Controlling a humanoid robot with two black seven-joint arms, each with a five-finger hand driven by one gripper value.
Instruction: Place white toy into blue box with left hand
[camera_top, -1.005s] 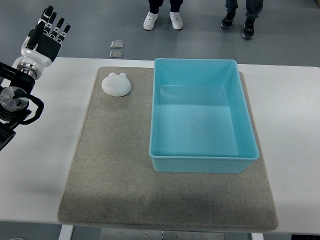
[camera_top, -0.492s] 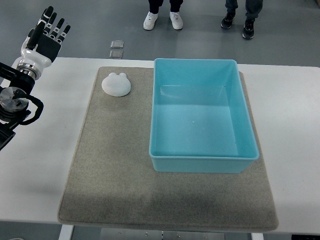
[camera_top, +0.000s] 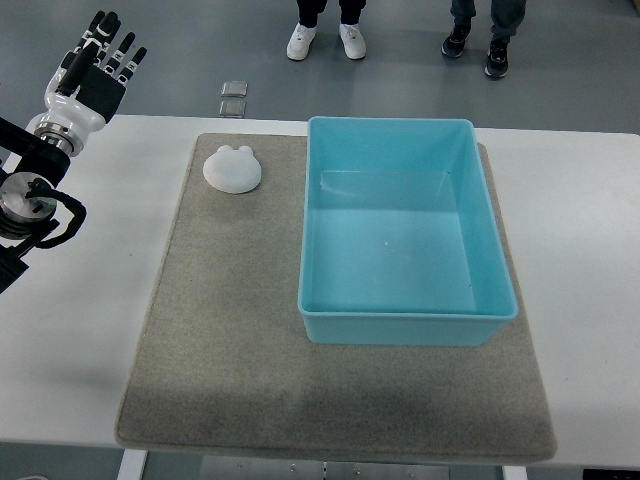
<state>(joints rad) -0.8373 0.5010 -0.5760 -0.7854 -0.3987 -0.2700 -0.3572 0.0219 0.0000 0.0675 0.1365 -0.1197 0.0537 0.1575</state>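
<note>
The white toy (camera_top: 233, 167), a rounded lump with two small ears, lies on the grey mat near its far left corner. The blue box (camera_top: 405, 312) stands open and empty on the right half of the mat. My left hand (camera_top: 98, 62) is at the far left beyond the table's back edge, well left of the toy and apart from it. Its fingers are spread and hold nothing. The left arm (camera_top: 28, 195) runs down the left edge.
The grey mat (camera_top: 220, 340) covers the middle of the white table (camera_top: 585, 260). Two people's feet (camera_top: 325, 40) stand on the floor beyond the table. Small square floor plates (camera_top: 234, 96) lie behind the back edge.
My left hand has shifted very slightly to the right. The toy and the box have not moved.
</note>
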